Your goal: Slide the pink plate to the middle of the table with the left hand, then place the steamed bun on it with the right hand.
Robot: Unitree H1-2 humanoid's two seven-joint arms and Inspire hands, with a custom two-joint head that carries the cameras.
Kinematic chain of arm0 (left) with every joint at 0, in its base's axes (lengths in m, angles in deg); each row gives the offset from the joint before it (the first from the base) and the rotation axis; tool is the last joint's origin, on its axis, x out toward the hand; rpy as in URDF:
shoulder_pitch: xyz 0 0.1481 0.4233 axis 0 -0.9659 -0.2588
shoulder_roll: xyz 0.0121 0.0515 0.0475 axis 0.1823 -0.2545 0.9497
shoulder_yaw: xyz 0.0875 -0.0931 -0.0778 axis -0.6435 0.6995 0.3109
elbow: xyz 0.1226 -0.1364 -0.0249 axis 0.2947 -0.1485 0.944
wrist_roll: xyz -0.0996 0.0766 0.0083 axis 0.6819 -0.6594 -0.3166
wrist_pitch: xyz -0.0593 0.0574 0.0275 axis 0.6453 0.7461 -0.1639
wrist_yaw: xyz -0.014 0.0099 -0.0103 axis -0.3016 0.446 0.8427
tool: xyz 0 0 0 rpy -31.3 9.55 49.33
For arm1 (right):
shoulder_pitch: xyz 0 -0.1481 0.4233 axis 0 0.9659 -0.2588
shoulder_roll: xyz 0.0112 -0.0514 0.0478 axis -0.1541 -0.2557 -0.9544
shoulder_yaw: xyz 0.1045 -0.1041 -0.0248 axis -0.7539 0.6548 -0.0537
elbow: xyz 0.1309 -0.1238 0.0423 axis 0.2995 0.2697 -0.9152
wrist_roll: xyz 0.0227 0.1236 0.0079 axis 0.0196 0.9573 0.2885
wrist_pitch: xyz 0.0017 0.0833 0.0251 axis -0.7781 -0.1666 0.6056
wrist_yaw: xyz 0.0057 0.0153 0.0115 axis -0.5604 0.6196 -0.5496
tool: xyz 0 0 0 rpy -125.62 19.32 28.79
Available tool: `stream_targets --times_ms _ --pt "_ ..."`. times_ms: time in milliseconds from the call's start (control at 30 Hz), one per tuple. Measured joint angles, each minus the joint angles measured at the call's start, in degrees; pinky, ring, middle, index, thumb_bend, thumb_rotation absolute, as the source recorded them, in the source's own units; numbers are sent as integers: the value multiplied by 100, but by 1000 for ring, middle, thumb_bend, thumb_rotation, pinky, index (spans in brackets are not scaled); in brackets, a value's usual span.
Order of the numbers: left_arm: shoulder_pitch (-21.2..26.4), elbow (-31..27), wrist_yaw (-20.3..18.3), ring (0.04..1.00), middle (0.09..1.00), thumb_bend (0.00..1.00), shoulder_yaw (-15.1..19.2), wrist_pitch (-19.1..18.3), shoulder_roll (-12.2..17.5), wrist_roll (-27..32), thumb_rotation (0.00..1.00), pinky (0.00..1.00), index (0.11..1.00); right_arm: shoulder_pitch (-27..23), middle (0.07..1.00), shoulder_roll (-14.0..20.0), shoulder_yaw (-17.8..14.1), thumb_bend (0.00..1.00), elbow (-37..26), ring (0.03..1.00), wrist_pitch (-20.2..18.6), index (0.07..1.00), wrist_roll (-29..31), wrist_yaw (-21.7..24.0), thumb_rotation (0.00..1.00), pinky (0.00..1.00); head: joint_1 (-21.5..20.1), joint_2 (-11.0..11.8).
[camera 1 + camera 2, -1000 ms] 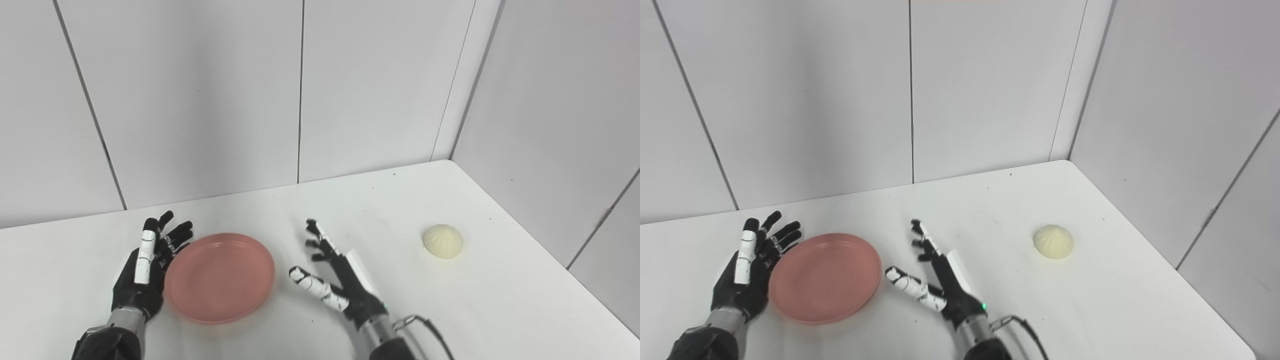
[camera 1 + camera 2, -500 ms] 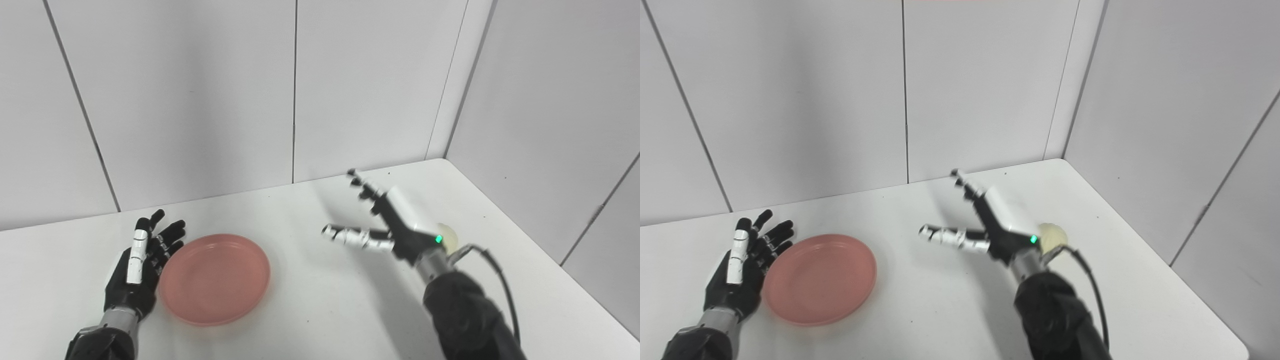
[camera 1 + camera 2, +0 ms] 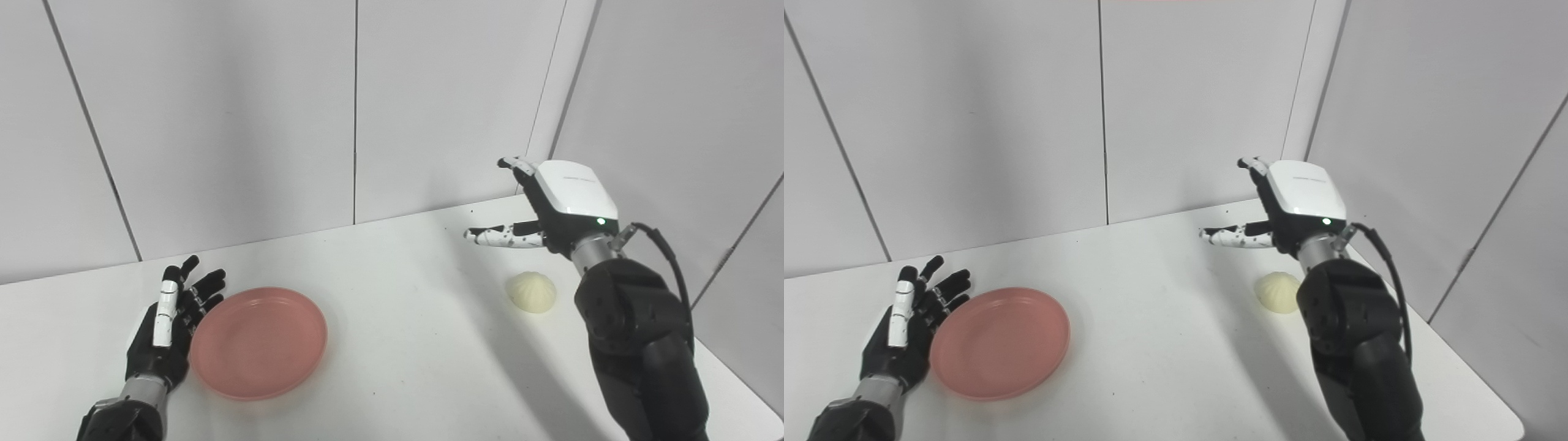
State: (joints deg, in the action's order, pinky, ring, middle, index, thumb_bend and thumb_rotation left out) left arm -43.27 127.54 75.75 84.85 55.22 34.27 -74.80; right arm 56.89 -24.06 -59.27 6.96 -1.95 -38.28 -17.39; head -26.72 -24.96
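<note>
your left hand [image 3: 160, 334] lies on the white desk [image 3: 392, 343] at about 8 o'clock, palm turned toward the pink plate [image 3: 258, 343], fingers [image 3: 164, 300] spread apart and holding nothing. its inner edge sits right against the plate's rim at the plate's 9 o'clock; you can't tell for sure whether it's touching.

the pink plate lies flat on the desk left of centre, around 7 to 8 o'clock of the desk, nothing on it.

your right hand [image 3: 1286, 205] is raised above the desk at about 2 o'clock, white back cover facing the camera with a small green light lit near the wrist. its fingers [image 3: 1252, 168] are apart and curl forward, thumb [image 3: 1228, 237] sticking out toward 9 o'clock; it grips nothing.

the steamed bun [image 3: 531, 293] rests on the desk at about 3 o'clock, near the right wall, below the raised right hand and clear of it. in the right eye view your dark forearm [image 3: 1353, 343] overlaps the bun's right edge; in the left eye view the bun shows whole, just beside the forearm at its 9 o'clock.

bun and plate are well apart, bare desk between them. a black cable [image 3: 664, 251] loops off the right wrist.
</note>
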Motion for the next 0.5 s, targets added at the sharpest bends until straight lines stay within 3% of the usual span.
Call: stream_targets --times_ms 100,333,500 --pt "-7 -14 0 851 797 702 -7 -5 -5 0 933 864 939 3 864 85 1 1000 252 751 1 816 -94 157 471 546 26 -17" --pt "-27 -43 10 839 802 714 -17 -6 1 -4 911 849 929 97 859 343 26 1000 930 772 9 780 -59 171 332 559 53 -35" --pt "-23 -26 19 839 807 731 -22 -5 -6 -3 901 858 926 97 823 531 227 1000 1316 739 12 783 -18 253 341 557 62 -35"
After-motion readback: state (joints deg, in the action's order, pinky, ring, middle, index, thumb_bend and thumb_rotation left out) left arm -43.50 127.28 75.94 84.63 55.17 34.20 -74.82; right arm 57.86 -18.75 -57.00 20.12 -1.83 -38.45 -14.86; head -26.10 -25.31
